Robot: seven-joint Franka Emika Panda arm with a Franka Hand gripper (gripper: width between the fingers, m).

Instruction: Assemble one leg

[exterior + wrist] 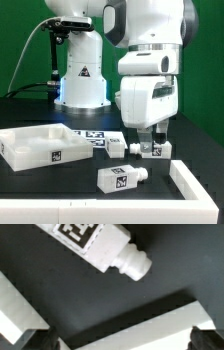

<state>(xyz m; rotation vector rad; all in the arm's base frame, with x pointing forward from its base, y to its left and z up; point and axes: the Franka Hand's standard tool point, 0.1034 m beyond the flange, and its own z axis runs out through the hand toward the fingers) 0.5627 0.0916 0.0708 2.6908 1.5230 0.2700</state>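
Three white legs with black-and-white tags lie on the dark table. One leg (121,178) lies in front, its round peg toward the exterior view's right; it also shows in the wrist view (98,245), apart from the fingers. A second leg (117,147) lies by the marker board. A third leg (154,150) lies behind my gripper (152,138). In the wrist view my gripper (122,343) is open, with dark fingertips (40,340) wide apart and a white surface (150,328) between them, not gripped.
A large white square tray-like part (20,146) sits at the exterior view's left. The marker board (92,139) lies behind the legs. White rails run along the front (60,215) and the front right (197,187). The robot base (82,80) stands behind.
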